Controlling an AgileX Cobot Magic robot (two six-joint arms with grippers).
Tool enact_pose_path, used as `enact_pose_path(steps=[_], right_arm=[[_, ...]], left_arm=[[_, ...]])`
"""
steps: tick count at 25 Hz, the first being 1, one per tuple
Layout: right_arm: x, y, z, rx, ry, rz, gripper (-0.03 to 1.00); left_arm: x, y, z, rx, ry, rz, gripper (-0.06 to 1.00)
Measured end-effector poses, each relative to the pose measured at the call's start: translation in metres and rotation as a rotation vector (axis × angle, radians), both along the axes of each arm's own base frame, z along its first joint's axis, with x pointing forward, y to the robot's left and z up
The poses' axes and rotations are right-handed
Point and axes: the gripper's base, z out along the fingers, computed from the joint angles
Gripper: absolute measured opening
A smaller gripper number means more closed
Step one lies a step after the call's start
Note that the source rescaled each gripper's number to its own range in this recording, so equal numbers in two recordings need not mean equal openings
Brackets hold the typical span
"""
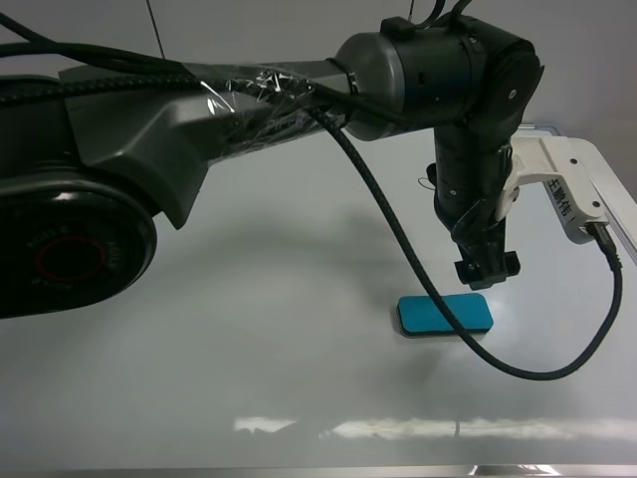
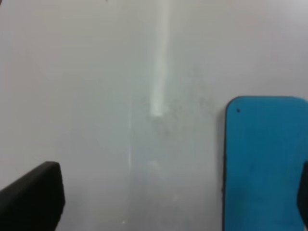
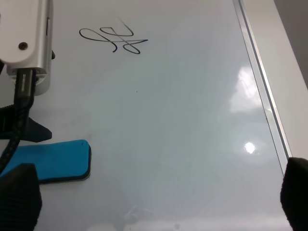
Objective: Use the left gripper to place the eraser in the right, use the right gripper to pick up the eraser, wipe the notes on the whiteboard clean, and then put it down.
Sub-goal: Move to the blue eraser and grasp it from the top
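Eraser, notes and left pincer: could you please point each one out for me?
Eraser (image 1: 445, 315), exterior high view, middle of its blue top.
Notes (image 3: 115, 40), right wrist view, centre of the scribble.
Left pincer (image 1: 487, 273), exterior high view, midway between its fingertips.

Board: whiteboard (image 2: 77, 72), glossy pale grey-white, fills the view.
Glare: soft bright streak (image 2: 161, 57) on the board, fading near centre.
Marks: faint grey speckling (image 2: 178, 113) around the streak's end.
Eraser: eraser (image 2: 267, 163), teal-blue, flat on the board, rounded corners, thin dark rim, partly out of frame.
Gripper: left gripper (image 2: 167, 197) spread wide; one black finger (image 2: 33, 197) well apart from the eraser, the other a sliver at its far side.
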Motion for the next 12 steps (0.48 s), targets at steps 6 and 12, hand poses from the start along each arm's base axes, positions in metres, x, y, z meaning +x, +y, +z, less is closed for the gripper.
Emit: enact_pose_path(steps=[6,12], right_arm=[[0.000,0.000,0.000,0.000,0.000,0.000,1.00],[0.000,0.000,0.000,0.000,0.000,0.000,1.00]], left_arm=[[0.000,0.001,0.004,-0.004,-0.010,0.001,1.00],[0.026,0.031,0.039,-0.023,-0.014,0.078,1.00]])
